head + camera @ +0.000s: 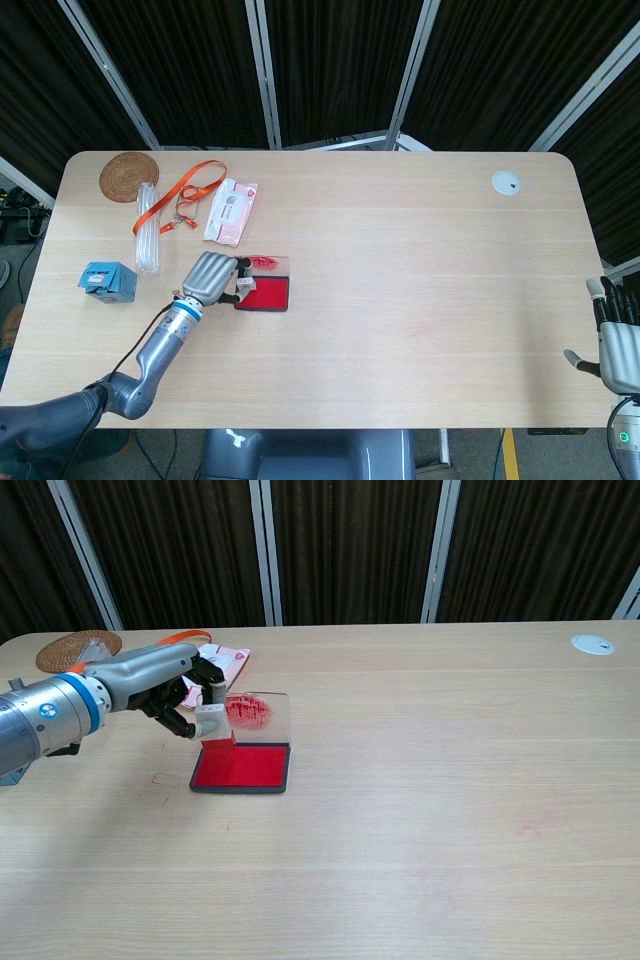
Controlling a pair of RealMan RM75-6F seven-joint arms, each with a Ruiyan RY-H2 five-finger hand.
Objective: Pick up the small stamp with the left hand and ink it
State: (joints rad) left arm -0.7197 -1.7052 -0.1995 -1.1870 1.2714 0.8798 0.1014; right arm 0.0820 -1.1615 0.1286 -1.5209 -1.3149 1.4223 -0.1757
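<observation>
The ink pad (240, 768) lies open on the left part of the counter (420, 300), a shallow black tray filled with a red inking surface. Its clear lid (252, 716) stands up along the far edge, smeared with red ink. The left robot hand (178, 688) grasps the small stamp (216, 730) between thumb and fingers and holds it over the far-left corner of the red pad, red base downward. From the chest view the base sits at or just above the pad; whether it touches the ink cannot be told. In the head view the stamp (246, 285) shows only as a small pale block at the fingertips, on the pad's left edge.

Left of the pad a small blue box (107, 280) stands closed near the counter's left edge. Behind the hand lie a packet of wet wipes (231, 210), an orange lanyard (190, 187), a clear tube (148, 228) and a woven coaster (128, 175) in the far-left corner. A white round disc (506, 183) sits near the far-right corner.

The middle and right of the counter lie broad and bare wood, and the near edge in front of the pad is open too. The right robot hand (617, 342) hangs off the counter's right edge, released, fingers apart and holding nothing.
</observation>
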